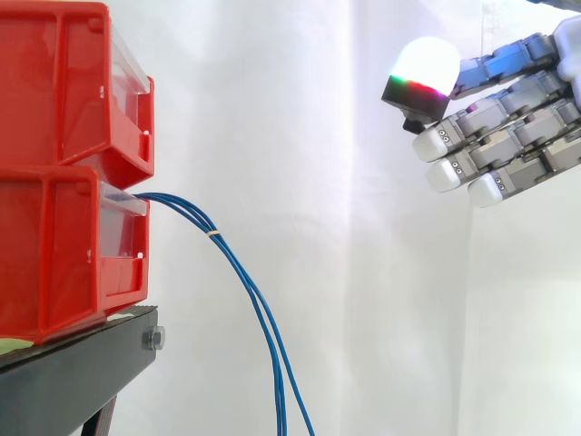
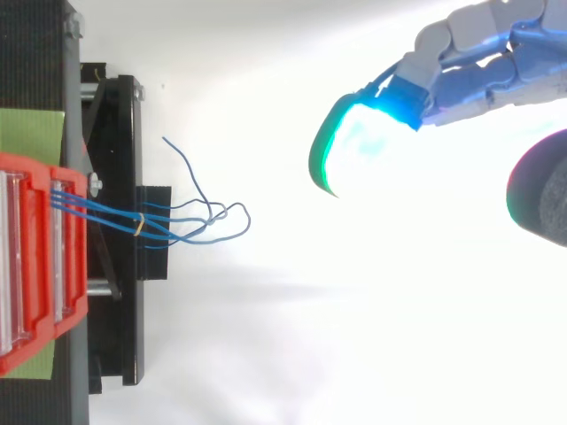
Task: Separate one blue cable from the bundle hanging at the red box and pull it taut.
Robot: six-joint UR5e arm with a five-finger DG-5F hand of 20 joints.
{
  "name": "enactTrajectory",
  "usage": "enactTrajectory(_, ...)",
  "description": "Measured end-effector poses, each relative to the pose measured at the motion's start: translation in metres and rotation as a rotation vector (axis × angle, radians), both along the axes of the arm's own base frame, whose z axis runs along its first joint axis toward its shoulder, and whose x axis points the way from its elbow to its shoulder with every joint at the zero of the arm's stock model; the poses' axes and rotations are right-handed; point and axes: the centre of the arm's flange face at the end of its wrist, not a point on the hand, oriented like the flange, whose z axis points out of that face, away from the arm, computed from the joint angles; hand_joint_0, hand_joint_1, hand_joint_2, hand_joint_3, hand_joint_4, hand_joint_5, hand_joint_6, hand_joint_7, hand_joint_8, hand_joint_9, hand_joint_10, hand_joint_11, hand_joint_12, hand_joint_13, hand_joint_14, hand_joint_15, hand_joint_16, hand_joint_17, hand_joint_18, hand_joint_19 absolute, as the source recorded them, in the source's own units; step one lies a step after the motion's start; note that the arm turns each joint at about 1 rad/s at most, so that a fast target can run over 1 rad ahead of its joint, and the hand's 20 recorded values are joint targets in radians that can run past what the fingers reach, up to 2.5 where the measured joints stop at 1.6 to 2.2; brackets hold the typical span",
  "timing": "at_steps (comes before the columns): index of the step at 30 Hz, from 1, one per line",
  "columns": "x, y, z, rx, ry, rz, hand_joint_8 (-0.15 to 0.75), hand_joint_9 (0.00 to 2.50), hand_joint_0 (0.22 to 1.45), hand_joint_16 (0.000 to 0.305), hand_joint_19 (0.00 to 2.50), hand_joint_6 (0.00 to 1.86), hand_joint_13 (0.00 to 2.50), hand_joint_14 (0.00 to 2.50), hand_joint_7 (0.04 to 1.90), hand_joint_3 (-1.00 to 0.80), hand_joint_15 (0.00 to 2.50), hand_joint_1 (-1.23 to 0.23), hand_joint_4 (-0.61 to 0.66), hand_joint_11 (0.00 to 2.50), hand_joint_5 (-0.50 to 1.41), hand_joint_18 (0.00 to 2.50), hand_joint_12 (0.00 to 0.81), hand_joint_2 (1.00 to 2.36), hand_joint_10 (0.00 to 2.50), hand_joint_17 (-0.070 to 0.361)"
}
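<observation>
My hand hangs at the upper right, fingers loosely extended and gripping nothing, with open room between it and the blue cables. These leave the lower red bin at left, tied by a yellow band, and droop past the black stand. The white curtain hangs behind.

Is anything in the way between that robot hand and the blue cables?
Nothing visible. The open hand is up at the right, the blue cables hang from the lower red box at the left, and the gap between them is free.
</observation>
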Motion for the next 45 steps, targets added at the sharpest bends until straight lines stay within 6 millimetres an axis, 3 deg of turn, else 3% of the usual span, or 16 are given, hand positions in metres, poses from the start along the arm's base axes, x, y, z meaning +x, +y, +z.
enactTrajectory(18,0.003,-0.001,-0.007,-0.091,-0.009,-0.032,0.286,0.54,0.54,0.038,0.26,0.50,0.48,0.00,0.82,-0.49,0.15,-0.54,0.27,0.14,-0.22,0.36,0.332,1.00,0.00,0.085)
enactTrajectory(25,0.006,-0.003,-0.017,-0.141,0.008,-0.057,0.292,0.54,0.54,0.038,0.26,0.50,0.49,0.01,0.82,-0.50,0.16,-0.61,0.27,0.16,-0.21,0.37,0.330,1.00,0.00,0.084)
enactTrajectory(45,0.047,-0.004,-0.099,-0.205,0.021,-0.116,0.301,0.55,0.54,0.037,0.26,0.50,0.54,0.01,0.83,-0.50,0.20,-0.64,0.29,0.20,-0.21,0.40,0.329,1.00,0.00,0.083)
